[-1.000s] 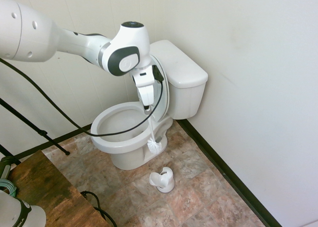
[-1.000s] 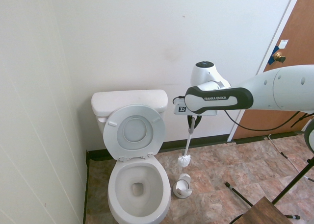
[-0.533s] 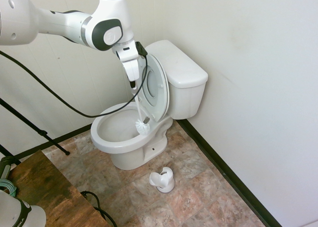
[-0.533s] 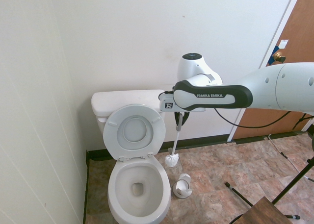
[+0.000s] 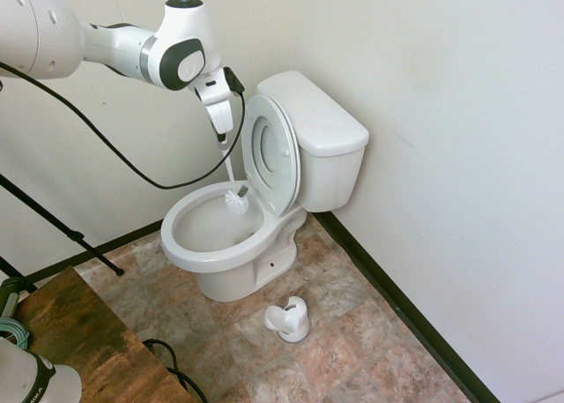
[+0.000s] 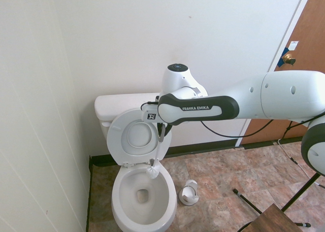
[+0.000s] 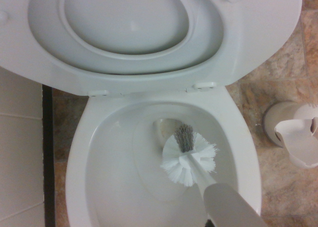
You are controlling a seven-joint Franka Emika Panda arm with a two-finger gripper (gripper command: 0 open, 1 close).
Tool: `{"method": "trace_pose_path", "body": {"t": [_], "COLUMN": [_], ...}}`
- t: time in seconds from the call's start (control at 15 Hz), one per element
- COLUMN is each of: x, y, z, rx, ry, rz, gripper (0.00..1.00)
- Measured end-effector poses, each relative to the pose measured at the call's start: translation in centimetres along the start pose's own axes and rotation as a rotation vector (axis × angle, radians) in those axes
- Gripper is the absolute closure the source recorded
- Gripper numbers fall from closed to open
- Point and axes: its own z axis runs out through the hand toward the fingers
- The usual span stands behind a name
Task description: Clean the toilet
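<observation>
While the large glossy white ceramic toilet (image 5: 264, 182) stands against the back wall with its rectangular tank behind, its oval seat and cover are tipped up against the tank, leaving the bowl open to the tiled floor side. Over that bowl reaches the white Franka arm, its gripper (image 5: 220, 138) pointing straight down and pinched tight on the slim white plastic handle of a toilet brush (image 6: 154, 169). From the pincer the handle runs down at a slight slant, so its long axis is close to upright, and the round white bristle head hangs just above the bowl's rear half, near the raised seat; the wrist view shows the head (image 7: 189, 157) over the basin, apparently clear of the porcelain. Judged from this, the bowl lies directly below the pincer, so the coming move calls for lowering along the handle. On the floor beside the pedestal sits the small white brush holder (image 5: 288, 319), empty.
</observation>
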Motion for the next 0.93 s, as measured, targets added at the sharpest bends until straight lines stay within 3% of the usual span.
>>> {"method": "trace_pose_path", "body": {"t": [0.53,0.93], "x": [-0.3,-4.8], "y": [-0.8,-2.9], "z": [4.4,10.6], "rx": [-0.022,-0.029], "ry": [-0.030,-0.035], "rz": [0.016,0.029], "gripper": [1.00,1.00]}}
